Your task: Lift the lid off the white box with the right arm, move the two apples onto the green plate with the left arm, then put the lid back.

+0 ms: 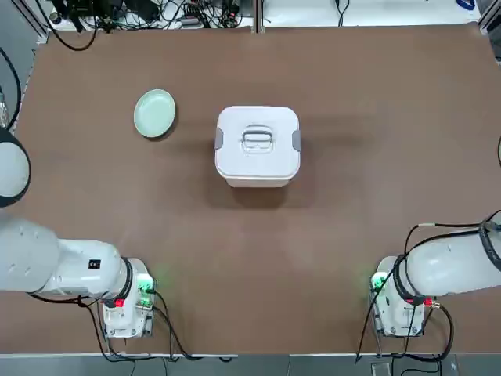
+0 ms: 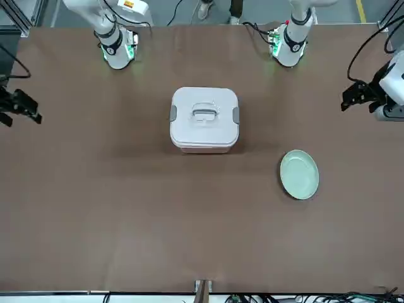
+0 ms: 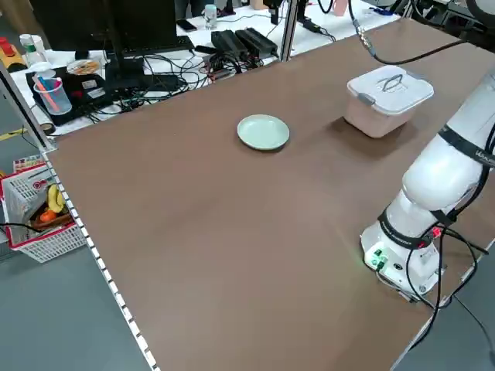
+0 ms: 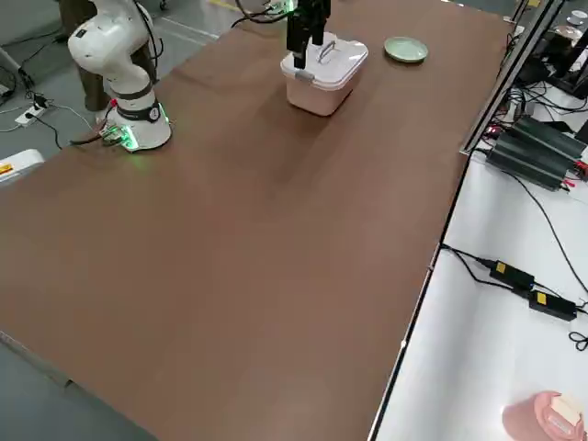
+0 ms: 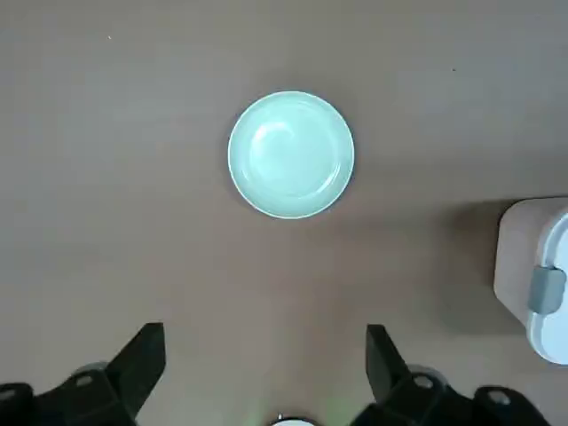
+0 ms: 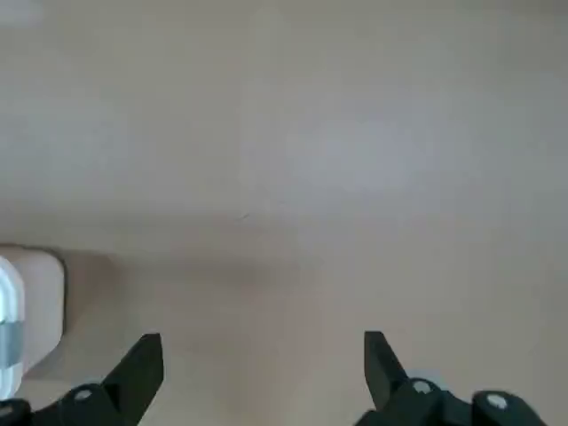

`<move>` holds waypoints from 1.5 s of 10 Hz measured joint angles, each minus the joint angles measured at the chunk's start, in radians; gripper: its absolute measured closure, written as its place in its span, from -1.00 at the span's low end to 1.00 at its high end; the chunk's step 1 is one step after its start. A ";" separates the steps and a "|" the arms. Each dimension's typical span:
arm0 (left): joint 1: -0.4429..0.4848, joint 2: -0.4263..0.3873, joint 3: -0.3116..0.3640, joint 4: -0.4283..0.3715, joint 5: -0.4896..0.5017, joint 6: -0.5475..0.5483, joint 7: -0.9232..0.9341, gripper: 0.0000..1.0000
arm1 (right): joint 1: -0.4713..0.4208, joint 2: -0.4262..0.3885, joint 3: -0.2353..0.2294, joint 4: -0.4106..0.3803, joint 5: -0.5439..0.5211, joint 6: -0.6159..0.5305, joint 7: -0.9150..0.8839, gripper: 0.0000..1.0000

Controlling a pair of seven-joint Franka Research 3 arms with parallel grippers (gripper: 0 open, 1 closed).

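White lid (image 1: 257,139) shut on box (image 1: 257,177); contents hidden

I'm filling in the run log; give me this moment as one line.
stage: not started | lid: on white box | green plate: empty | left gripper: open | right gripper: open

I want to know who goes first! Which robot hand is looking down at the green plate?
The left gripper. Its wrist view shows the green plate beyond its open fingers. The right gripper sees bare table and only an edge of the white box.
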 joint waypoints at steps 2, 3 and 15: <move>-0.002 0.001 -0.001 0.004 0.024 0.008 -0.001 -0.99 | 0.149 0.003 0.008 -0.004 0.006 -0.009 -0.075 -1.00; -0.002 0.001 -0.002 0.008 0.024 0.012 -0.002 -0.99 | 0.243 0.007 0.011 -0.006 0.007 0.003 -0.128 -1.00; 0.005 0.002 0.001 0.059 0.024 0.014 -0.003 -0.99 | 0.869 0.351 0.014 -0.023 0.061 0.355 -0.484 -1.00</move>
